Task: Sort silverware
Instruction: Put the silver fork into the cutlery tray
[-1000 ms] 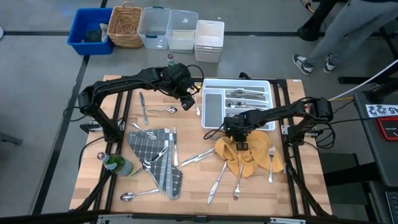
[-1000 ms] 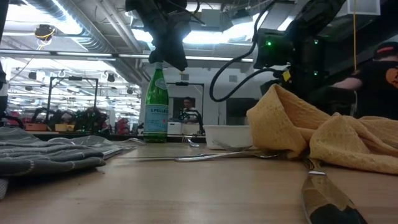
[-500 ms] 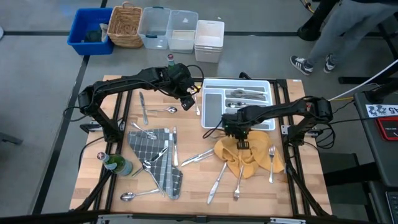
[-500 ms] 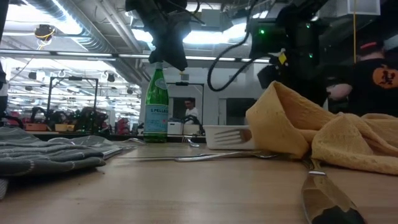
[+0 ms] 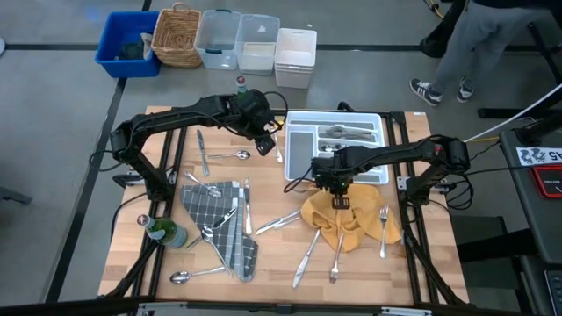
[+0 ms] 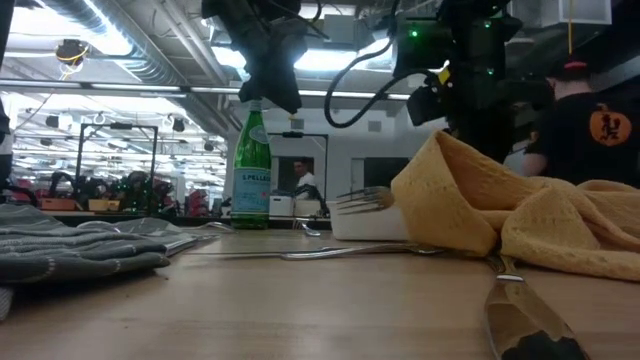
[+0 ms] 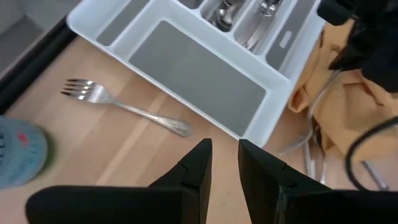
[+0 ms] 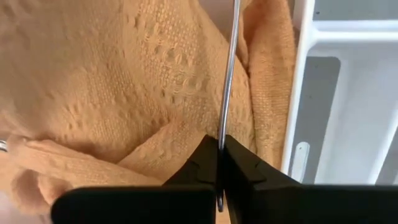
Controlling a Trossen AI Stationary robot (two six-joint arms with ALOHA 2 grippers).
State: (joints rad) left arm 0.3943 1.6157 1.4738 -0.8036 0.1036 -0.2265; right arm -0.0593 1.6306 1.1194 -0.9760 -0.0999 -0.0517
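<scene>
My right gripper is pinched tight on the thin handle of 1 fork, lifted above the yellow cloth at the near edge of the white tray. The handle runs straight out from between my fingertips; in the low view its tines stick out level in front of the tray.

My worry is the grip: the jaws hold only a sliver of smooth metal, so I judge the fork could pivot or slip if I swing fast, and the tines might catch the tray wall or the cloth on the way over.

Farther off, my left gripper hovers with jaws narrowly parted and empty, another fork lying on the table just beyond it beside the tray. More silverware lies in the tray's far slots.
</scene>
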